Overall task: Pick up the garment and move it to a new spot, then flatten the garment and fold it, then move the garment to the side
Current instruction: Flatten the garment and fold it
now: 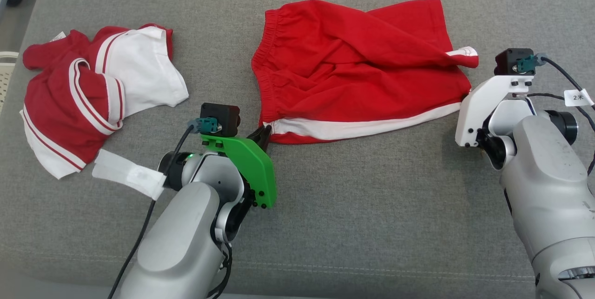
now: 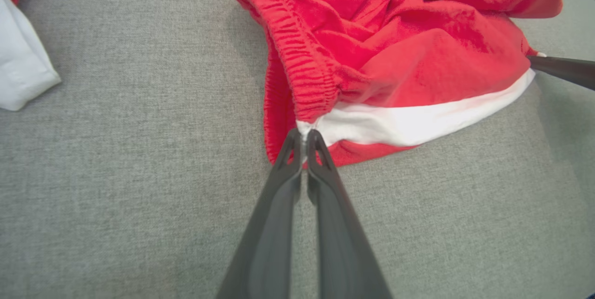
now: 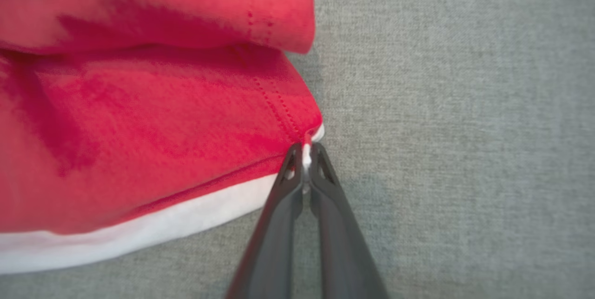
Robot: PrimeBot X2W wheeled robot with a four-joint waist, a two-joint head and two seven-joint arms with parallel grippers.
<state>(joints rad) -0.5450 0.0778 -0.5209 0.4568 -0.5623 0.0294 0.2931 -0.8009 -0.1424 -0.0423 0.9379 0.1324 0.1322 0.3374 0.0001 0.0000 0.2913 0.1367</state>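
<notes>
Shorts [image 1: 353,71] edge toward open cushion [image 1: 372,206]

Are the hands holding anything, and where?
Both grip the red shorts: left hand at the waistband end of the white stripe, right hand at the leg-hem end.

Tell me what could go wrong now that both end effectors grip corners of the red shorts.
1. The left end effector and right end effector pinch only thin edges of the red shorts; the fabric may slip out when lifted.
2. The shorts lie crumpled, so creases may survive the move.
3. The shirt lies near; it might get dragged.
</notes>
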